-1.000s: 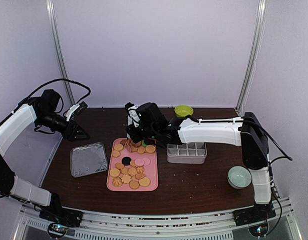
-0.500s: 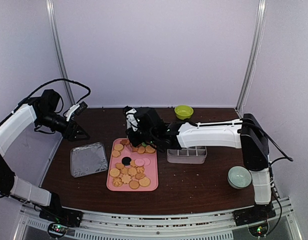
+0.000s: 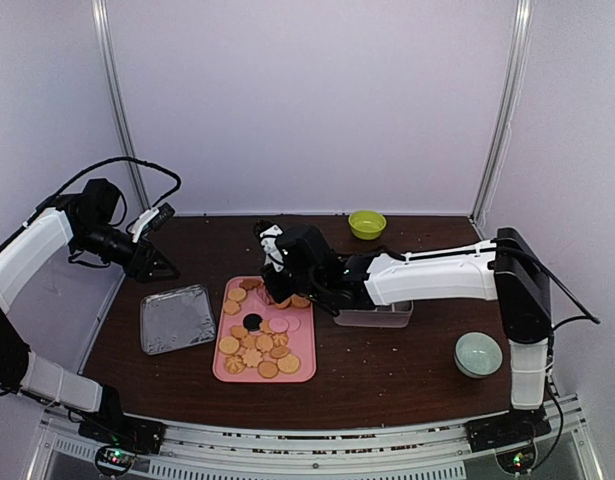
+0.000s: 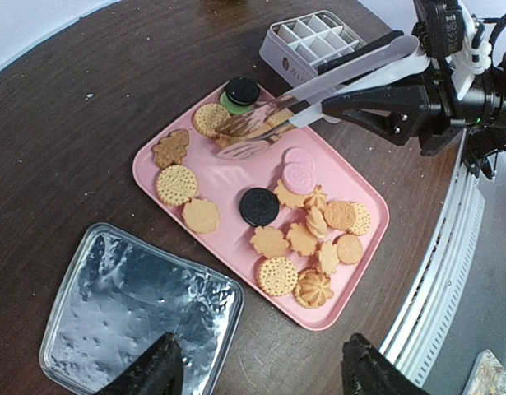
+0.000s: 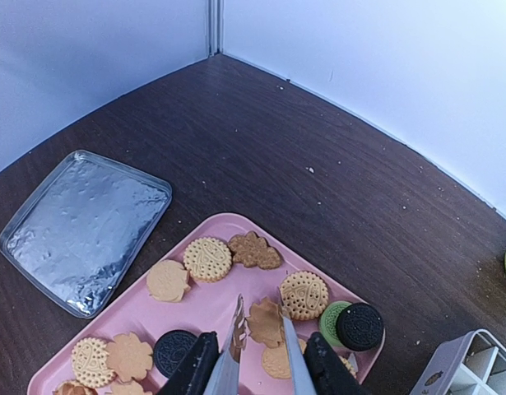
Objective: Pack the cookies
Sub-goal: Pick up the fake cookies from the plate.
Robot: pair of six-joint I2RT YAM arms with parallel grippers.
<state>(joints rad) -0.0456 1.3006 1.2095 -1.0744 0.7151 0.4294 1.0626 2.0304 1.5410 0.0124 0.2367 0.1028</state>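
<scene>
Many cookies [image 3: 259,345] lie on a pink tray [image 3: 299,375], mostly tan, a few black or pink. In the left wrist view the cookies [image 4: 310,234] spread across the tray [image 4: 236,189]. My right gripper [image 5: 261,372] is shut on metal tongs [image 5: 292,352]. The tong blades straddle a tan leaf-shaped cookie [image 5: 263,319] at the tray's [image 5: 203,309] far end; I cannot tell if it is pinched. From above, the right gripper [image 3: 299,262] hangs over the tray's far edge. My left gripper [image 4: 261,374] is open and empty, high over the table's left side [image 3: 163,264].
A foil tray [image 3: 177,318] lies left of the pink tray. A white compartment box [image 3: 375,316] sits to its right, partly under the right arm. A green bowl [image 3: 367,222] stands at the back, a pale bowl [image 3: 478,353] at the near right.
The right arm has shifted a little right and lower over the tray's far end, now covering more of the compartment box. The left arm has not moved.
</scene>
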